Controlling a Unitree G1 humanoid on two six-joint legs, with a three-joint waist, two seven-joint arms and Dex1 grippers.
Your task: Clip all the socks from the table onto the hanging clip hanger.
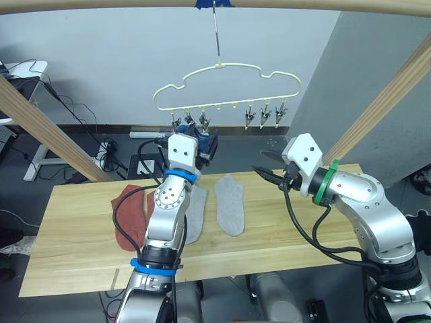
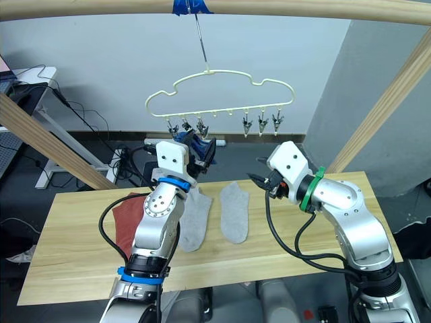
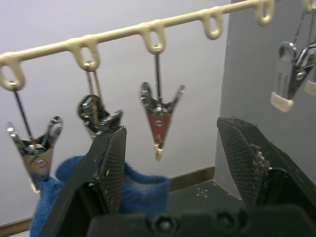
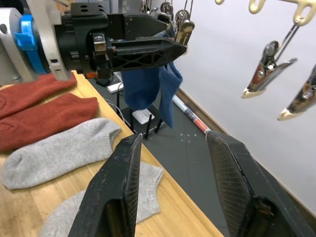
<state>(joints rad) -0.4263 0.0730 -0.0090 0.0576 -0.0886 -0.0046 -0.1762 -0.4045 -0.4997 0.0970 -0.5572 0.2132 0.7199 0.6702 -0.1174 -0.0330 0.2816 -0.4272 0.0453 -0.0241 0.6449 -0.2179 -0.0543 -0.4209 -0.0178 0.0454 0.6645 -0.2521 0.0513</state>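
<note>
The cream clip hanger (image 1: 227, 87) hangs by its thin hook from a wooden bar (image 1: 215, 12), with metal clips (image 1: 264, 116) in a row along its lower edge; the left gripper (image 1: 202, 143) is raised just under the leftmost clips, blue socks (image 1: 199, 139) bunched at its jaws, though whether they grip the fabric cannot be told. The right gripper (image 1: 264, 165) hovers over the table (image 1: 81, 259) with its fingers apart and nothing between them; below the left jaws lie two rust-red socks (image 1: 130, 217) and a grey sock (image 1: 195, 214), and a second grey sock (image 1: 230, 204) lies between the two grippers.
</note>
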